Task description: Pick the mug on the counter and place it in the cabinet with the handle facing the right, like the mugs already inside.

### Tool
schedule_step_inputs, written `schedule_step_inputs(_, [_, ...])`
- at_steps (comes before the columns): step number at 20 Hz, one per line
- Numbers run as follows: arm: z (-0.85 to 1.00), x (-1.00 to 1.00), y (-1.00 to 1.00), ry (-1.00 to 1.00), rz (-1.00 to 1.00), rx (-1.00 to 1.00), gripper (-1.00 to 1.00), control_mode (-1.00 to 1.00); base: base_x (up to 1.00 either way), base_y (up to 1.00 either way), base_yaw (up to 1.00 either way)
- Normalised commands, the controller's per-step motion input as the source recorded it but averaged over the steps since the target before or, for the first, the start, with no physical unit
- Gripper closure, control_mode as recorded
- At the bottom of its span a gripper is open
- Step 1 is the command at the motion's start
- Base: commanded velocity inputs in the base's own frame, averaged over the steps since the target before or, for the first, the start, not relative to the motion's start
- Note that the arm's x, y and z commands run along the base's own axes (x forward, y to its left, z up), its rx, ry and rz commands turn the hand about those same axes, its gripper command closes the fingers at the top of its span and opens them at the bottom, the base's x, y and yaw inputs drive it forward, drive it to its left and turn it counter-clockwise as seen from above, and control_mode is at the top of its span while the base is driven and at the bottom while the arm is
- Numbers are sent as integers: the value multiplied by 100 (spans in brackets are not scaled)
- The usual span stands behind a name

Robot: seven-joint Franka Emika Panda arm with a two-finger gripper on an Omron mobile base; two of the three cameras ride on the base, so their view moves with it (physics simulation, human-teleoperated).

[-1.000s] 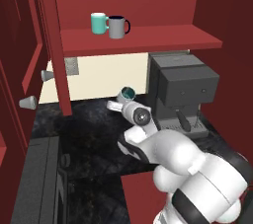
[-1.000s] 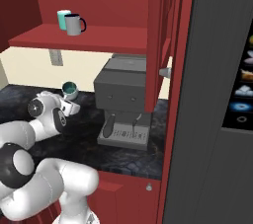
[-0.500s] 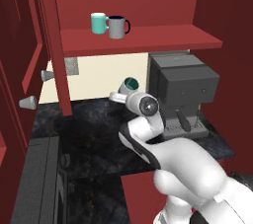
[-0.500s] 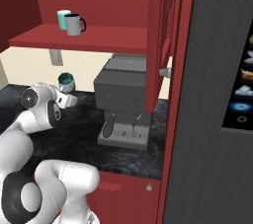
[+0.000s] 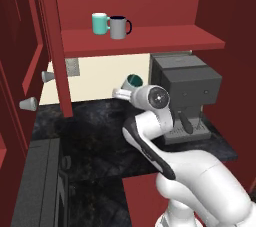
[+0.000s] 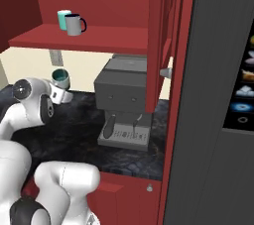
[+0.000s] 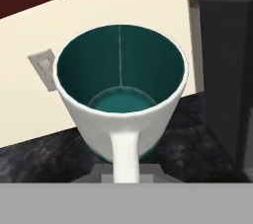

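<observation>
The mug [image 7: 121, 97] is held at its handle [image 7: 124, 156] by the gripper [image 7: 126, 176], whose jaws are closed narrowly on that pale loop, and it is carried clear of the counter [image 5: 95, 131], tilted, with its teal inside turned toward the hand camera. In the left base view the mug [image 5: 131, 82] is seen in the air above the counter's rear part, just left of the coffee machine [image 5: 186, 96] and below the cabinet [image 5: 145, 38] shelf; in the right base view it [image 6: 60, 78] hangs at the end of the arm, to the left of the machine [image 6: 126, 102]. The step in hand is judged to be the carry from counter to cabinet: picking is done, placing is not yet done. For the next move, a lift above the shelf's front edge is called for, then a move inward to a bare part of the shelf beside the teal mug [image 5: 100, 23] and the grey mug [image 5: 118, 27], with the handle turned to the right as theirs are and the mug set upright before release. The shelf edge and the red door [image 5: 52, 46] are judged to be the things to avoid. No brand, label or readable writing is seen anywhere.
</observation>
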Motion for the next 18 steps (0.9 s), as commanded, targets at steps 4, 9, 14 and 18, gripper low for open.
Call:
schedule_step_inputs(4, [15, -23, 0, 0, 19, 0, 100, -100, 0, 0, 0])
schedule_step_inputs(9, [5, -25, 0, 0, 28, 0, 100, -100, 0, 0, 0])
schedule_step_inputs(14, [11, -35, 0, 0, 26, 0, 100, -100, 0, 0, 0])
schedule_step_inputs(18, [38, -36, 0, 0, 20, -3, 100, -100, 0, 0, 0])
